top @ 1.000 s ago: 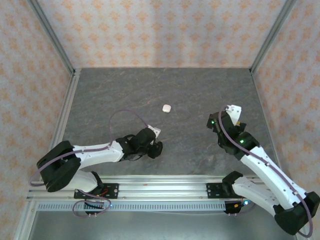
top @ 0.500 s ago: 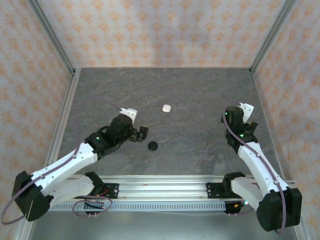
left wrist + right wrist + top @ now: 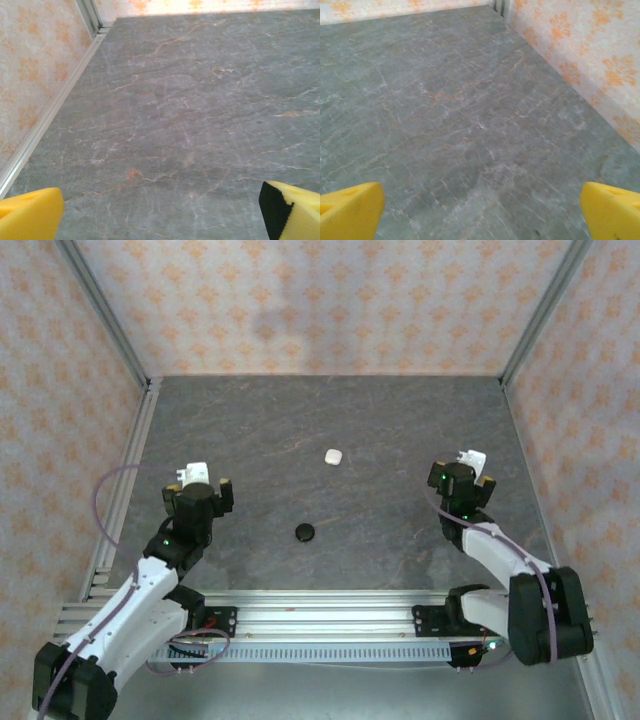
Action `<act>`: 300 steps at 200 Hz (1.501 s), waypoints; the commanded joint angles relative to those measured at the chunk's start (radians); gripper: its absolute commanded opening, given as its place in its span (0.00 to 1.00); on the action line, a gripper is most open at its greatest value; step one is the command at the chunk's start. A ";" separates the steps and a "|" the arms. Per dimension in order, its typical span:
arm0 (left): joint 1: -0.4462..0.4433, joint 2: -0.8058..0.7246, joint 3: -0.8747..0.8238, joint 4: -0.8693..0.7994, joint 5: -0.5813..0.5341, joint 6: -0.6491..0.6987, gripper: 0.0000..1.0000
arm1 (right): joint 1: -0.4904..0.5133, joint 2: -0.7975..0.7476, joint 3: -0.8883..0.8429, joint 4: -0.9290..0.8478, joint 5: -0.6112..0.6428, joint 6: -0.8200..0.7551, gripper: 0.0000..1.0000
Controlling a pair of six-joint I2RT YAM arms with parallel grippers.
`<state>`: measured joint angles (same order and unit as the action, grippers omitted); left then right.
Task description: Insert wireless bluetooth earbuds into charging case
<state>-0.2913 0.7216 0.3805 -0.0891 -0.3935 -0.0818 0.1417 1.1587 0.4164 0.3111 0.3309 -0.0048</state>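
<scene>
A small white charging case (image 3: 333, 456) lies shut at mid-table. A round black case (image 3: 305, 532) lies closer to the arms, also shut. The earbuds are out of view. My left gripper (image 3: 201, 483) hovers well left of the black case, open, its yellow fingertips (image 3: 30, 215) wide apart over bare stone with nothing between them. My right gripper (image 3: 464, 476) sits far to the right of both cases, open too, and its yellow pads (image 3: 612, 207) frame bare tabletop.
The grey marble tabletop (image 3: 330, 420) is bordered by patterned walls (image 3: 320, 300) and aluminium frame posts (image 3: 125, 490). The left wall runs close beside my left gripper. The right wall stands near my right gripper.
My left gripper opened, let go of the black case and swung back to the left. The black case stays on the table. My right gripper came down lower over the table.
</scene>
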 commanded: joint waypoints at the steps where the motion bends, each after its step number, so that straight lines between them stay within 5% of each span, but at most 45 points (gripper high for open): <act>1: 0.025 -0.032 -0.089 0.264 -0.013 0.086 1.00 | -0.015 0.088 -0.023 0.242 -0.039 -0.024 0.99; 55: 0.117 -0.015 -0.214 0.462 0.063 0.064 1.00 | -0.017 0.200 -0.058 0.459 -0.124 -0.085 0.99; 112: 0.169 0.226 -0.205 0.683 0.165 0.115 1.00 | -0.017 0.442 -0.165 0.925 -0.087 -0.106 0.99; 160: 0.173 0.460 -0.119 0.798 0.305 0.151 1.00 | -0.065 0.383 -0.029 0.566 -0.085 -0.021 1.00; 243: 0.218 0.785 0.008 0.925 0.317 0.144 1.00 | -0.071 0.393 -0.041 0.608 -0.088 -0.023 1.00; 253: 0.248 0.769 0.053 0.803 0.322 0.099 1.00 | -0.071 0.392 -0.041 0.606 -0.087 -0.024 1.00; 300: 0.250 0.777 0.048 0.830 0.321 0.102 1.00 | -0.071 0.392 -0.040 0.607 -0.088 -0.024 1.00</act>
<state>-0.0364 1.5009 0.4015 0.7303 -0.0597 0.0315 0.0719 1.5681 0.3748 0.9245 0.2352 -0.0452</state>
